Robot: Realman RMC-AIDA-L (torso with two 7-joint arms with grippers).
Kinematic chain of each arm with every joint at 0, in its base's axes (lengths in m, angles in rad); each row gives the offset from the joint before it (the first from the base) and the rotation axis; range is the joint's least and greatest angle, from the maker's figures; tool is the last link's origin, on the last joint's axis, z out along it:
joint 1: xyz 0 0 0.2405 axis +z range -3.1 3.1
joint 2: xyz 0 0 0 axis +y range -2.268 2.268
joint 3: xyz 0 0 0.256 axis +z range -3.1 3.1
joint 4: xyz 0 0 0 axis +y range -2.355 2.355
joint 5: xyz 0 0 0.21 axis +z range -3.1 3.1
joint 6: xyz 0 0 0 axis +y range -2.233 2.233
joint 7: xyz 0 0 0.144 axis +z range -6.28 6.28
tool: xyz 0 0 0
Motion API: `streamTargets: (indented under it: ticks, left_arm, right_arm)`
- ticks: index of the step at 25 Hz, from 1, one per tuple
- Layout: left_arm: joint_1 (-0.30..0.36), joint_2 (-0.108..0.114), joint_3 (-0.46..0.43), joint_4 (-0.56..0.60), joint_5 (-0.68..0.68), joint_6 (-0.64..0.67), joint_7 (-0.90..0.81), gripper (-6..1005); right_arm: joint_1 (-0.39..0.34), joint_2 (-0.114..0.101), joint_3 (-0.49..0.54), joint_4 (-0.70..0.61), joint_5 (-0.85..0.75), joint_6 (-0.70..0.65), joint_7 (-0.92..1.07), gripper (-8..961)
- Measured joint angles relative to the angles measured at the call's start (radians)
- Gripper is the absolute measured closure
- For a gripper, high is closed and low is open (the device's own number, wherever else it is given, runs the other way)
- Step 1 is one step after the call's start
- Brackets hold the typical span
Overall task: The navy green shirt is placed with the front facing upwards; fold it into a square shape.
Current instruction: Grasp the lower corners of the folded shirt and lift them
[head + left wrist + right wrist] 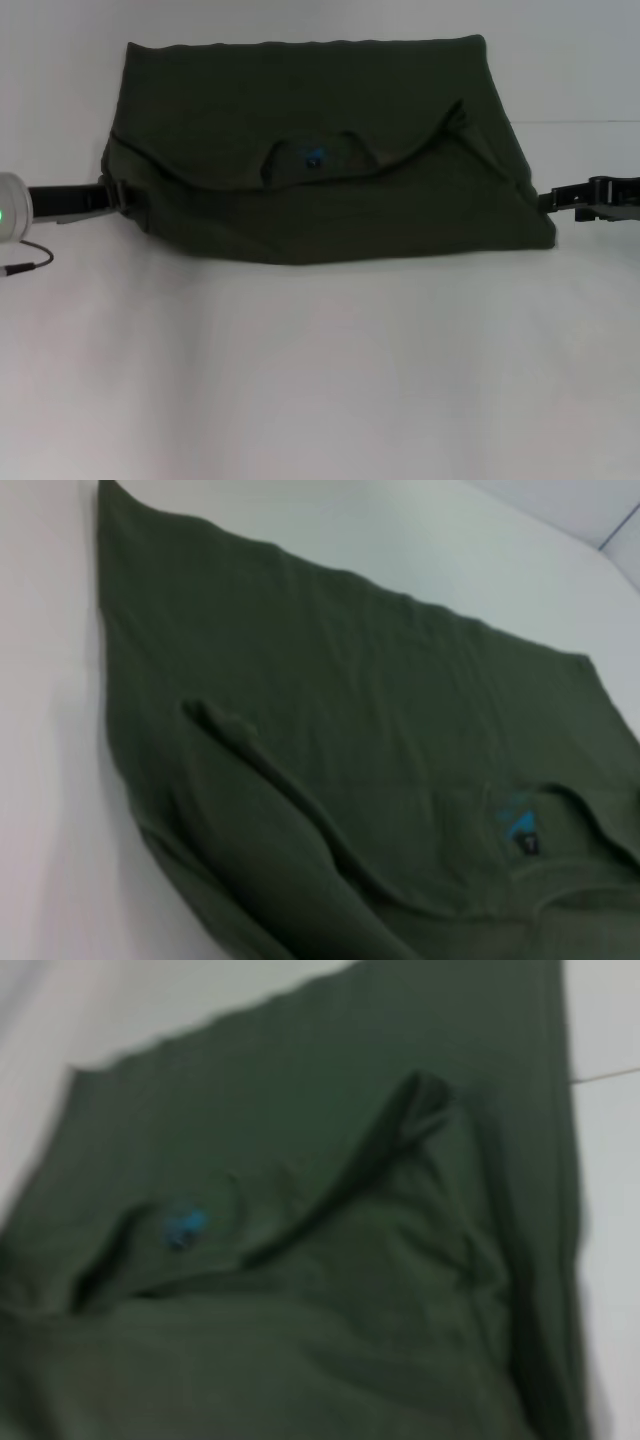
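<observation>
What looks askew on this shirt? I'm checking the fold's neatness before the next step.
The navy green shirt is folded unevenly: the upper layer's edge sags in a curve across the middle, with the collar and its blue label bunched there. The left gripper and right gripper sit at its side edges.
</observation>
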Motion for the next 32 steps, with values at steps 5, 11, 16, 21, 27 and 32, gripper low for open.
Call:
streamTargets:
  ticks: [5, 11, 16, 21, 27, 32]
  left_arm:
    - [-0.011, 0.003, -0.005, 0.005, -0.003, 0.002, -0.024, 936]
    - [-0.012, 0.005, -0.006, 0.005, -0.004, -0.003, -0.025, 936]
    - [-0.016, 0.003, -0.008, 0.006, -0.005, -0.011, -0.025, 936]
    - [-0.019, -0.001, -0.008, 0.004, -0.006, -0.024, -0.025, 936]
    - [-0.023, -0.002, -0.008, -0.001, -0.006, -0.035, -0.025, 937]
    - [-0.021, -0.004, -0.011, -0.002, -0.006, -0.035, -0.025, 937]
  right_arm:
    - [0.063, 0.038, -0.001, 0.025, -0.129, 0.08, 0.024, 284]
    - [0.069, 0.068, -0.025, 0.033, -0.144, 0.16, 0.025, 292]
    - [0.069, 0.071, -0.047, 0.062, -0.147, 0.209, 0.025, 299]
    - [0.072, 0.074, -0.068, 0.08, -0.148, 0.249, 0.025, 305]
    - [0.078, 0.091, -0.092, 0.107, -0.149, 0.301, 0.021, 314]
    - [0.078, 0.097, -0.095, 0.109, -0.146, 0.306, 0.022, 320]
